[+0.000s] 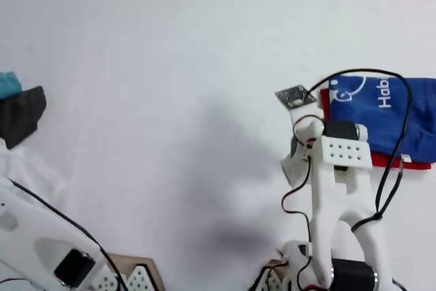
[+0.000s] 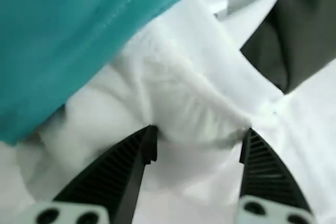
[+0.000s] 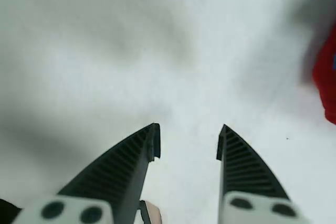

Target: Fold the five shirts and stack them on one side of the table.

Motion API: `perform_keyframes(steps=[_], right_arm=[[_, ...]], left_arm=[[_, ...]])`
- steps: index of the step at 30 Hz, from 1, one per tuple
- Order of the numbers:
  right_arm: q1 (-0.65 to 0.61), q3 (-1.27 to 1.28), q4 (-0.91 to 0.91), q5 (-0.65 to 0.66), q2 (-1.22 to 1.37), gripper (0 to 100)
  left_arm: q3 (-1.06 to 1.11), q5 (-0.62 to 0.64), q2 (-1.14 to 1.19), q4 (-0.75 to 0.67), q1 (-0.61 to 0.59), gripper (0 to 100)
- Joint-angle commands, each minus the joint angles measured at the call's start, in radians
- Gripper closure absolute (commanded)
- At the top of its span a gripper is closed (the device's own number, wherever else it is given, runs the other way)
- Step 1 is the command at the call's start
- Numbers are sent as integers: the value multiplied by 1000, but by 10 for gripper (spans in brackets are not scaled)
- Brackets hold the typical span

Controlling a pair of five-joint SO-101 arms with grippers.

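Note:
A bunched fold of a white shirt (image 2: 189,103) lies between the tips of my left gripper (image 2: 199,142), whose jaws stand wide open on either side of it. A teal shirt (image 2: 68,35) and a dark grey shirt (image 2: 299,30) lie on the same pile, which sits at the table's left edge: teal (image 1: 8,85), dark grey (image 1: 24,114), white (image 1: 27,168). At the right, a folded blue shirt (image 1: 381,110) rests on a red one (image 1: 409,162). My right gripper (image 3: 187,140) hangs open over bare table just beside that red shirt (image 3: 326,77).
The white table (image 1: 170,100) stretches between the pile and the stack. A small grey square board (image 1: 294,96) on a black cable sits by the blue shirt's far left corner. The right arm (image 1: 337,195) and the left arm (image 1: 41,243) rise from the front edge.

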Motion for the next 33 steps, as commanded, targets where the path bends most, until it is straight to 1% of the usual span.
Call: perform_keyframes(steps=[1,3,5,6,8,12,14,16,18,21,24,26,28,30,33], right_arm=[[-1,2,-10,-9,-42,811],[-2,2,-16,-9,-42,811],[-5,5,-47,-9,-39,811],[-5,14,-73,-9,-39,811],[-5,49,-131,-9,-41,811],[-7,143,-246,-9,-42,811],[-7,198,-312,-9,-38,811],[-7,265,-403,-11,-35,811],[-7,342,-506,-11,-41,811],[-7,425,-621,-12,-42,811],[-2,431,-634,-60,-67,811],[-5,437,-641,-68,-76,811],[-8,465,-664,-68,-93,811],[-8,473,-670,-68,-104,811],[-8,476,-670,-68,-114,811]], left_arm=[[-61,2,9,28,-9,860],[-64,25,0,29,-5,994],[-58,69,-26,29,5,958],[-56,83,-41,31,17,976],[-54,104,-89,32,46,973],[-53,160,-249,34,137,976],[-12,190,-365,35,199,976],[107,229,-505,35,281,976],[302,262,-651,35,396,976],[595,296,-848,31,623,976],[773,342,-991,8,861,976],[803,351,-1048,-5,994,976],[791,354,-1074,-5,1094,976],[762,354,-1085,2,1158,976],[723,356,-1085,0,1208,976]])
